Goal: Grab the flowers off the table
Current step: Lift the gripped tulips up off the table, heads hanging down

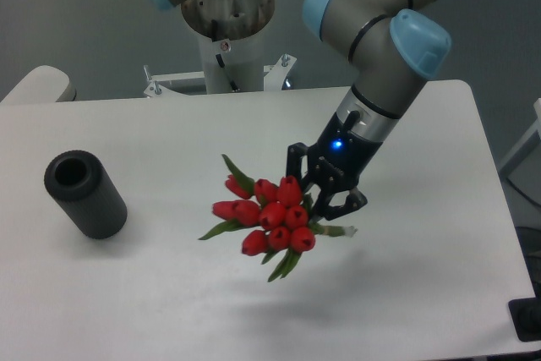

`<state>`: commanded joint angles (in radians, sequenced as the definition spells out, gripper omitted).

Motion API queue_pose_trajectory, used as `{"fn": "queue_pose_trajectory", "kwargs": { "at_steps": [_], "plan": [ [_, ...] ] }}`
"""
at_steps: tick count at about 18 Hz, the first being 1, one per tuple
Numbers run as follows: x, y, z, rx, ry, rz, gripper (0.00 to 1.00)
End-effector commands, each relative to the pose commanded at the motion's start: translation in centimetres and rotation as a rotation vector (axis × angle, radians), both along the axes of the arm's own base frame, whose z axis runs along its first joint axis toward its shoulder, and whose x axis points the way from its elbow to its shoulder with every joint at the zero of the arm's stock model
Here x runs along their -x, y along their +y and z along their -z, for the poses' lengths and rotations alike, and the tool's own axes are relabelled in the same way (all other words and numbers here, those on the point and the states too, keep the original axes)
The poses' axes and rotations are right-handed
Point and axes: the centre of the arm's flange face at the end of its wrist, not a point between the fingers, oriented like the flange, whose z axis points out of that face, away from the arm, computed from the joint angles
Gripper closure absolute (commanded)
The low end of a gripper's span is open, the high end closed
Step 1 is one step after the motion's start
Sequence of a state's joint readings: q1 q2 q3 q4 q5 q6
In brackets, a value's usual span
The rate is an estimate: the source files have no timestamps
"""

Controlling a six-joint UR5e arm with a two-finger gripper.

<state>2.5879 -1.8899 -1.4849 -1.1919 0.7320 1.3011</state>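
Observation:
The flowers [269,217], a bunch of red tulip buds with green leaves, hang in the air above the white table [169,293], buds pointing toward the camera and to the left. My gripper [325,196] is shut on the stems just behind the buds. A short pale stem end [342,230] sticks out below the fingers. A faint shadow of the bunch lies on the tabletop below.
A black hollow cylinder [84,194] stands on the table at the left. The arm's base column [226,31] stands at the table's far edge. A dark object [528,319] sits at the table's right front corner.

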Motion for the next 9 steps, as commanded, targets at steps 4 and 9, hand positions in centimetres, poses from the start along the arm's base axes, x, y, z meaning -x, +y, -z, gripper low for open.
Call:
{"fn": "queue_pose_trajectory", "kwargs": {
  "at_steps": [4, 9],
  "plan": [
    [-1.3, 1.6, -1.9, -0.020, -0.054, -0.056, 0.67],
    [-1.1, 1.5, -2.2, -0.031, -0.054, -0.066, 0.67]
  ]
}}
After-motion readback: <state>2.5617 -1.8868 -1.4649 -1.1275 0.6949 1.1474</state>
